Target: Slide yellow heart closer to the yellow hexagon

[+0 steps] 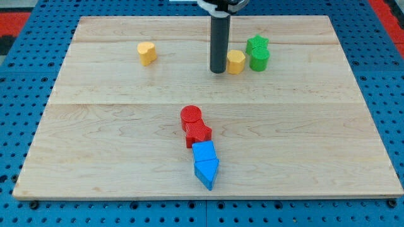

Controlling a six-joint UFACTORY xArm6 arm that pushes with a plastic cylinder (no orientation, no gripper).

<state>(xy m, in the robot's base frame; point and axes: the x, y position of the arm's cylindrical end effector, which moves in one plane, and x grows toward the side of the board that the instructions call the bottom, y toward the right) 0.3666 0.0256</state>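
Observation:
The yellow heart (146, 53) lies on the wooden board toward the view's upper left. The yellow hexagon (236, 62) lies right of the top centre, touching or nearly touching the green blocks on its right. My tip (218, 70) is the lower end of the dark rod. It stands just left of the yellow hexagon, close to touching it, and well to the right of the yellow heart.
A green star (257, 44) and a green cylinder (259, 59) sit right of the hexagon. A red cylinder (191, 116), a red star (198, 134), a blue cube (204, 152) and a blue triangle (207, 172) form a chain at bottom centre.

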